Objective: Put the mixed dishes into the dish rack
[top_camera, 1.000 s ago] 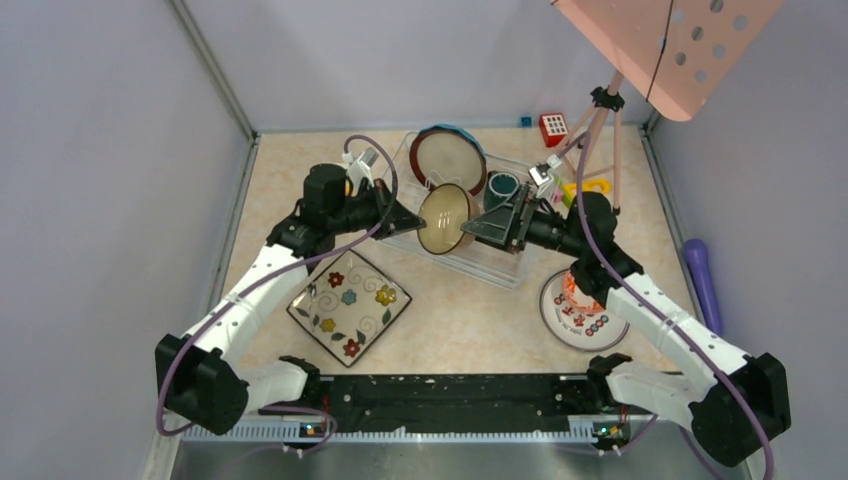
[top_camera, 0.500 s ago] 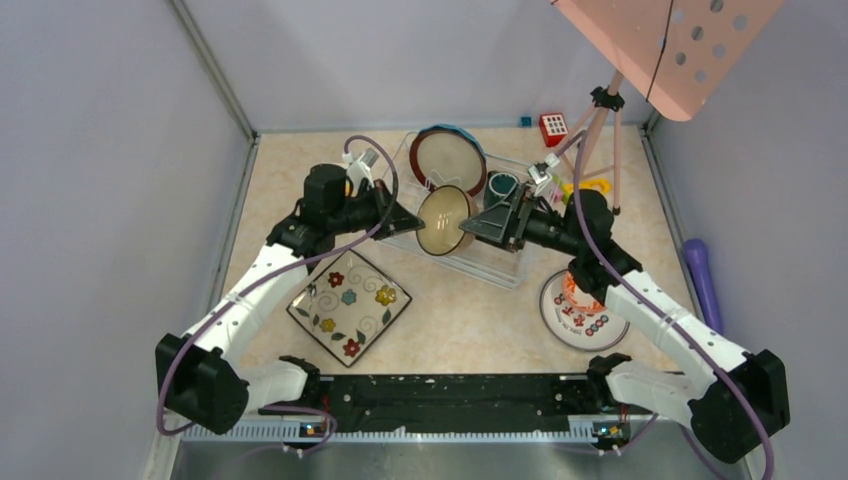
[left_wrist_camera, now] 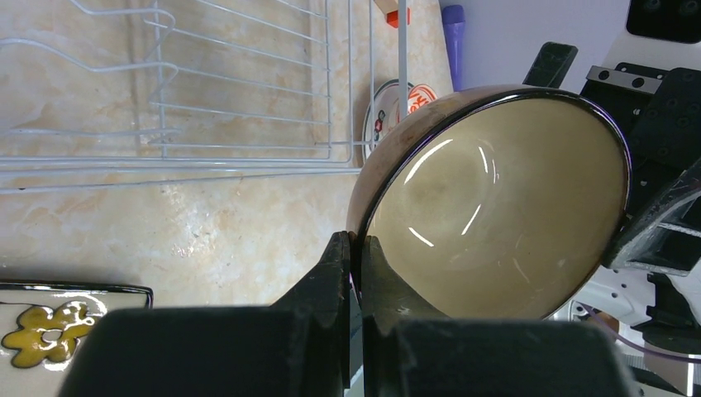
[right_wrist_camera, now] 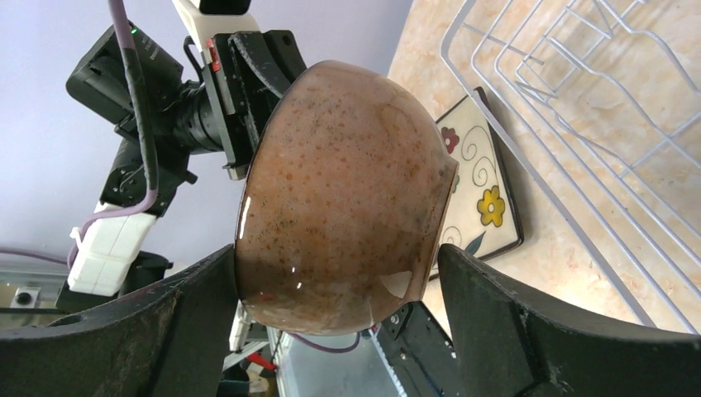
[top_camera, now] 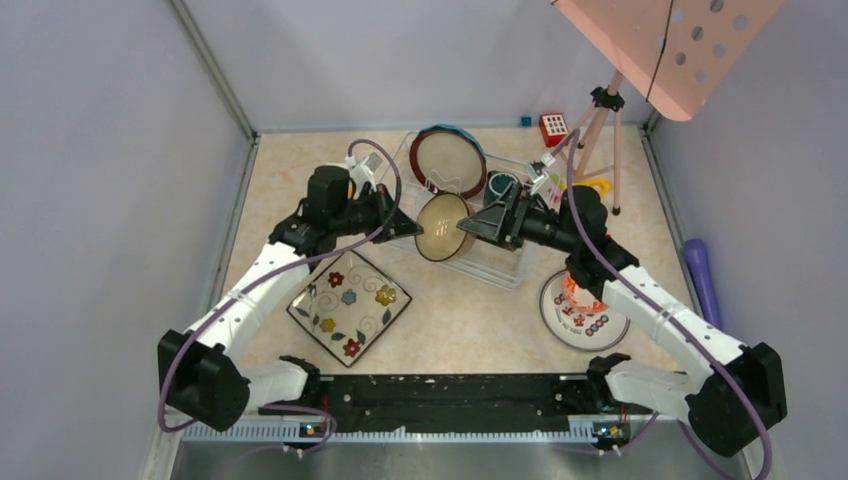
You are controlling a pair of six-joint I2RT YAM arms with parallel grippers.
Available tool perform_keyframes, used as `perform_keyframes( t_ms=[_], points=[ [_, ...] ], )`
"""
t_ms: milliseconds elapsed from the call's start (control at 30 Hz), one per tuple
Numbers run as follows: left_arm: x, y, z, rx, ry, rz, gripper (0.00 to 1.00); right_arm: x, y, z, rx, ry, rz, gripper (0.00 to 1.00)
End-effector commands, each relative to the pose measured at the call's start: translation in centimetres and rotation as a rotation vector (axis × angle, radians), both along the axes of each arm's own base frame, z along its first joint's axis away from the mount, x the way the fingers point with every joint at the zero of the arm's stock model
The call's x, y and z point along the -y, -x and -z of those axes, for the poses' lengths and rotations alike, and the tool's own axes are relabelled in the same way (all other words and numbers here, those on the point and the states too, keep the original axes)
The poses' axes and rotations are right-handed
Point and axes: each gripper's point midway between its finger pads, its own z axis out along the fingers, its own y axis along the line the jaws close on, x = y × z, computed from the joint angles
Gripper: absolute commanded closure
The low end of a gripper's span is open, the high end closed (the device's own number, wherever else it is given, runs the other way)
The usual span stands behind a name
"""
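right gripper (right_wrist_camera: 335, 266) advanced leftward; fingers apart, straddling base of speckled tan ceramic bowl (top_camera: 443, 229). rim clamped by left gripper (left_wrist_camera: 354, 248); mouth faced toward left arm; white wire dish rack (top_camera: 505, 272) near.

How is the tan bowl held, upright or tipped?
Tipped on its side: the bowl shows its hollow sideways, rim pinched by the left gripper.

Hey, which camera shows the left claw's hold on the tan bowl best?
Left wrist: the left claw pinches the tan bowl by its rim, right up close, its glossy cream inside facing the lens. Right wrist shows only the bowl's speckled brown outside; top external shows it small, on edge.
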Motion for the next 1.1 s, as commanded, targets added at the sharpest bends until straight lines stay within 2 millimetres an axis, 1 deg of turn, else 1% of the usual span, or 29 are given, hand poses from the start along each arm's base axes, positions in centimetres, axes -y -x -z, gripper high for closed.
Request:
perform_keyframes(
  t_ms=[0, 67, 133, 167, 233, 300, 367, 400, 433, 500, 600, 700, 767, 900, 1033, 1067],
  points=[
    [1.0, -0.3, -4.4, 0.136, 0.085, 0.055, 1.0, -0.6, -0.3, -2.5, 0.077, -0.018, -0.007, 0.16],
    [1.0, -0.2, -4.4, 0.138, 0.082, 0.056, 1.0, -0.7, -0.3, -2.5, 0.078, -0.02, -0.013, 0.26],
    [1.0, -0.2, -4.4, 0.139, 0.082, 0.06, 1.0, -0.8, -0.4, -2.3, 0.072, -0.02, -0.021, 0.31],
    [1.0, -0.2, -4.4, 0.14, 0.081, 0.061, 1.0, -1.0, -0.3, -2.2, 0.066, -0.021, -0.027, 0.36],
    [1.0, -0.2, -4.5, 0.141, 0.08, 0.063, 1.0, -1.2, -0.3, -2.0, 0.061, -0.023, -0.045, 0.52],
    [0.8, -0.4, -4.3, 0.147, 0.067, 0.052, 1.0, -1.3, -0.4, -1.8, 0.055, -0.02, -0.046, 0.57],
    [0.3, -0.6, -3.9, 0.145, 0.039, 0.03, 0.92, -1.0, -0.8, -1.5, 0.045, 0.002, -0.018, 0.58],
    [-0.1, -0.8, -3.7, 0.14, 0.027, 0.018, 0.82, -0.8, -1.1, -1.2, 0.043, 0.025, 0.004, 0.58],
    [-0.7, -0.9, -3.4, 0.133, 0.014, 0.0, 0.72, -0.5, -1.5, -1.3, 0.056, 0.052, 0.027, 0.59],
    [-1.7, -1.2, -3.1, 0.137, 0.003, -0.031, 0.57, 0.3, -2.3, -1.0, 0.07, 0.123, 0.072, 0.59],
    [-2.9, -1.4, -2.8, 0.139, -0.016, -0.064, 0.44, 1.9, -3.6, -0.5, 0.09, 0.245, 0.155, 0.64],
    [-3.8, -1.2, -2.4, 0.142, -0.051, -0.089, 0.42, 3.5, -4.6, 0.0, 0.13, 0.384, 0.206, 0.64],
    [-4.3, -1.0, -2.5, 0.156, -0.067, -0.102, 0.42, 4.4, -5.3, 0.4, 0.144, 0.467, 0.233, 0.67],
    [-4.9, -0.9, -2.5, 0.169, -0.095, -0.121, 0.42, 5.2, -6.2, 0.3, 0.17, 0.558, 0.247, 0.68],
    [-5.3, -1.0, -2.2, 0.177, -0.124, -0.133, 0.43, 6.0, -7.5, -0.3, 0.216, 0.66, 0.259, 0.74],
    [-5.6, -1.2, -2.0, 0.177, -0.143, -0.146, 0.43, 6.2, -7.8, -0.4, 0.232, 0.691, 0.251, 0.77]
  ],
)
